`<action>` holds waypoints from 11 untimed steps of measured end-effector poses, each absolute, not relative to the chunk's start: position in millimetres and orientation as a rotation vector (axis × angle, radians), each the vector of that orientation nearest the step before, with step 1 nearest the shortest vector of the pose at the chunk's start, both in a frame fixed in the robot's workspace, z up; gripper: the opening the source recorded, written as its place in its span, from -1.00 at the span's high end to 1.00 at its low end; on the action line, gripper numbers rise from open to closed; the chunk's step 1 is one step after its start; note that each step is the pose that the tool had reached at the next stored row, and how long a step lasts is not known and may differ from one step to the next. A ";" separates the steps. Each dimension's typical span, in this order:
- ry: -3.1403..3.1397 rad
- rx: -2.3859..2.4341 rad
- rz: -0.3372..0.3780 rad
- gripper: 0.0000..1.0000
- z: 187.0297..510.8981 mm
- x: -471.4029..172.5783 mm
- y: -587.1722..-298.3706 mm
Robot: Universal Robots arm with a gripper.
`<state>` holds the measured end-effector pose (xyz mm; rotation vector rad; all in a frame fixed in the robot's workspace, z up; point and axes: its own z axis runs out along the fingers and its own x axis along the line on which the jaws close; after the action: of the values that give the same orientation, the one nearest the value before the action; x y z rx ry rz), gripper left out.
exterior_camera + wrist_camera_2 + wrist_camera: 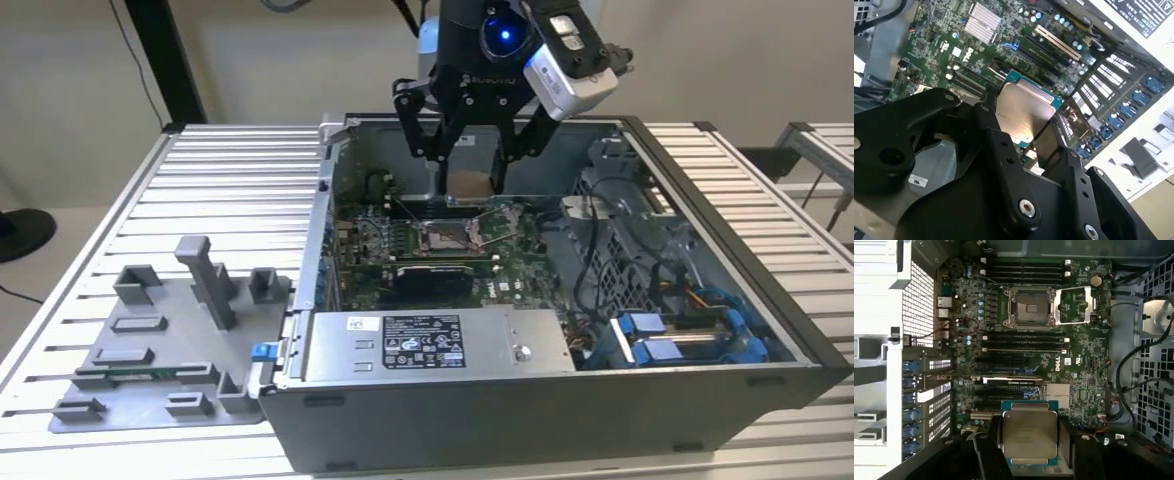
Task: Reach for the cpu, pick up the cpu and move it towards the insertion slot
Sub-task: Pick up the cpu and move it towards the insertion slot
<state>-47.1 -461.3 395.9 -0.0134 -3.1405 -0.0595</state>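
My gripper (pixel 469 190) hangs inside the open computer case, shut on the cpu (pixel 470 180), a flat square chip with a pale silvery top. In both wrist views the cpu (pixel 1029 432) (pixel 1026 112) sits clamped between the two black fingers (pixel 991 445). The insertion slot (pixel 447 235) is a metal-framed square socket with a dark centre on the green motherboard, just below and in front of the held chip in the exterior view. In the first wrist view the insertion slot (pixel 1029 307) lies apart from the chip, with its metal cover plate (pixel 1076 305) swung open beside it.
Case walls (pixel 694 200) ring the motherboard. A power supply (pixel 441 345) spans the front, with cables and blue drive brackets (pixel 681 340) at the exterior view's right. Long black slots (pixel 1024 342) flank the socket. A grey fixture plate (pixel 160 400) with blocks lies outside, at the exterior view's left.
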 end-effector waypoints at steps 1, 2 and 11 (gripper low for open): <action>-3.141 -0.013 -0.060 1.00 395.5 -45.3 -461.3; -3.141 -0.013 -0.060 1.00 395.4 -44.4 -461.3; -3.141 -0.013 -0.059 1.00 395.4 -43.9 -461.3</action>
<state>-43.9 -461.3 395.4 -0.0128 -3.1405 -0.0594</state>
